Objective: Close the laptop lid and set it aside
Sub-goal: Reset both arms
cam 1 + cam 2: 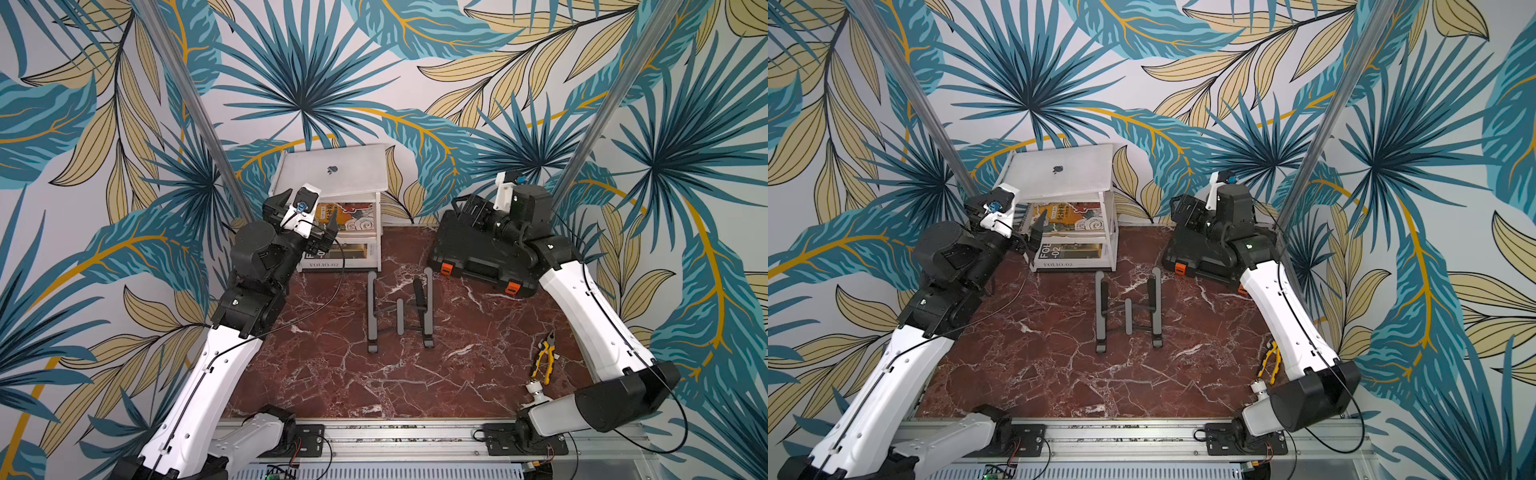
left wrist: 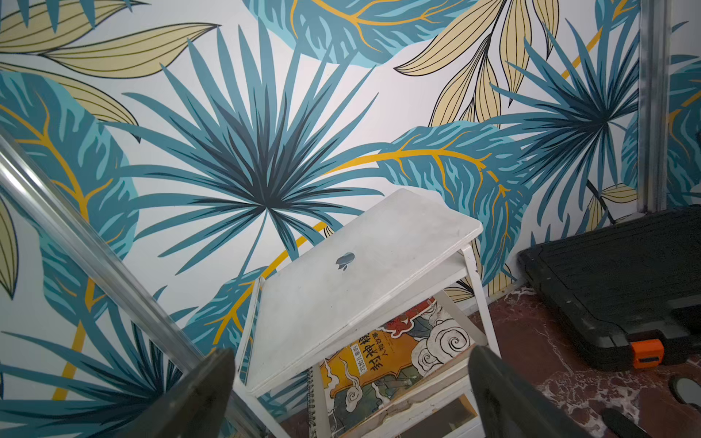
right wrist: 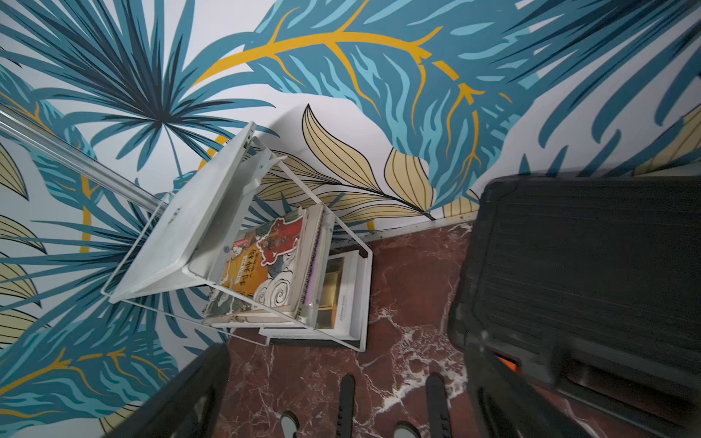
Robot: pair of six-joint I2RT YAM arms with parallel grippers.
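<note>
On top of the white shelf unit [image 1: 379, 226], far and left of centre, lies the laptop [image 1: 332, 183], flat and shut. The laptop lid [image 1: 1059, 160] faces up, logo showing. The task looks done, or nearly.

Left gripper [image 2: 351, 364]: jaws spread wide, empty, just near of the shelf's left corner, aimed at the laptop.

Right gripper [image 3: 345, 364]: jaws likewise wide, empty, over the black case [image 1: 469, 257] at right, well apart from the laptop.

Handling, judged: thin rigid shell, smooth so likely slippery, some heft for one pinch. Glass sits beneath the lid, so no pressing mid-panel. Best hold: opposite side edges, one arm each, pinching both halves together.
</note>
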